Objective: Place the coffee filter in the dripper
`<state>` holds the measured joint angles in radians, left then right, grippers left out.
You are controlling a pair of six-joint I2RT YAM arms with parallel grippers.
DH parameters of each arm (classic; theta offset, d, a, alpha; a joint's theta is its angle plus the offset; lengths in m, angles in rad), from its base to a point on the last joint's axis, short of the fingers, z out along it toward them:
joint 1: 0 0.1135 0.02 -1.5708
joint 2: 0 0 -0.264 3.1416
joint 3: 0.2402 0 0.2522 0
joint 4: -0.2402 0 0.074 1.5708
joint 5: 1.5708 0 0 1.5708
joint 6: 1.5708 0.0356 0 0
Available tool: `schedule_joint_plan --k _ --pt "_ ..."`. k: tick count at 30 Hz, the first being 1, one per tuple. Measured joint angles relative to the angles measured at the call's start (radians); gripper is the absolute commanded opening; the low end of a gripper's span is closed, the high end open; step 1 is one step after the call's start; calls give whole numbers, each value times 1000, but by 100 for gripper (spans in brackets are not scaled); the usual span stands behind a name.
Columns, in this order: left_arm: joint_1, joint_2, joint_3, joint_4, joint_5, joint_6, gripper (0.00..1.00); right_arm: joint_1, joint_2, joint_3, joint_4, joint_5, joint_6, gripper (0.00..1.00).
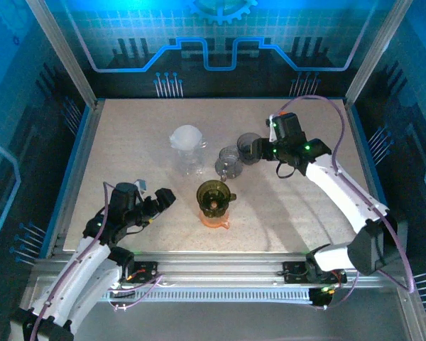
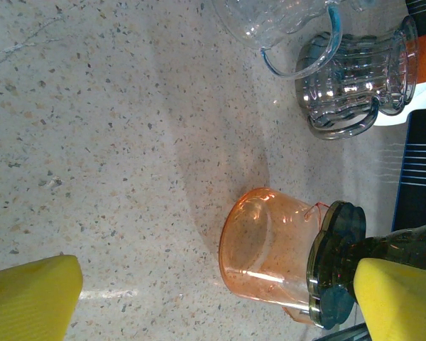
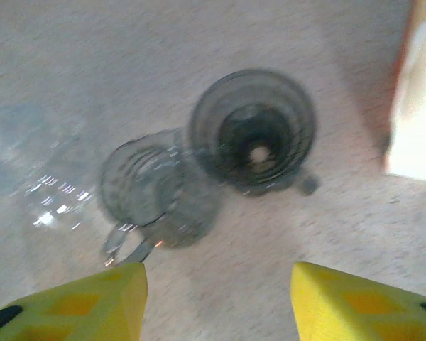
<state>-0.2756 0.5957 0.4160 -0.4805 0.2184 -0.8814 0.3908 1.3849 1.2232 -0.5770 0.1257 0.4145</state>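
top external: coffee filter (image 1: 187, 136) sits atop clear carafe (image 1: 190, 163).

Speckled beige stone-look worktop (image 1: 128, 135), evenly lit. Behind it, back wall panel (image 1: 128, 28) w/ glowing blue circuit graphics. Dark blue panels L & R of worktop. Aluminium posts (image 1: 60, 50) at rear corners; metal rail (image 1: 220, 266) along near edge.

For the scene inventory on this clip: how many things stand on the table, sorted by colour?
Grey dripper: 1
Grey mug: 1
Dark green dripper: 1
Orange cup: 1
Clear pitcher: 1
White filter: 1
Orange-and-white pack: 1
Total: 7
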Motion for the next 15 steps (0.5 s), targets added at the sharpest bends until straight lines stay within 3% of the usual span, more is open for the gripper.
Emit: schedule_joint_plan --k 8,15 --pt "0 0 0 0 0 0 99 -144 115 0 84 112 -16 41" --pt "1 0 0 0 0 0 99 -217 261 52 114 129 -6 33"
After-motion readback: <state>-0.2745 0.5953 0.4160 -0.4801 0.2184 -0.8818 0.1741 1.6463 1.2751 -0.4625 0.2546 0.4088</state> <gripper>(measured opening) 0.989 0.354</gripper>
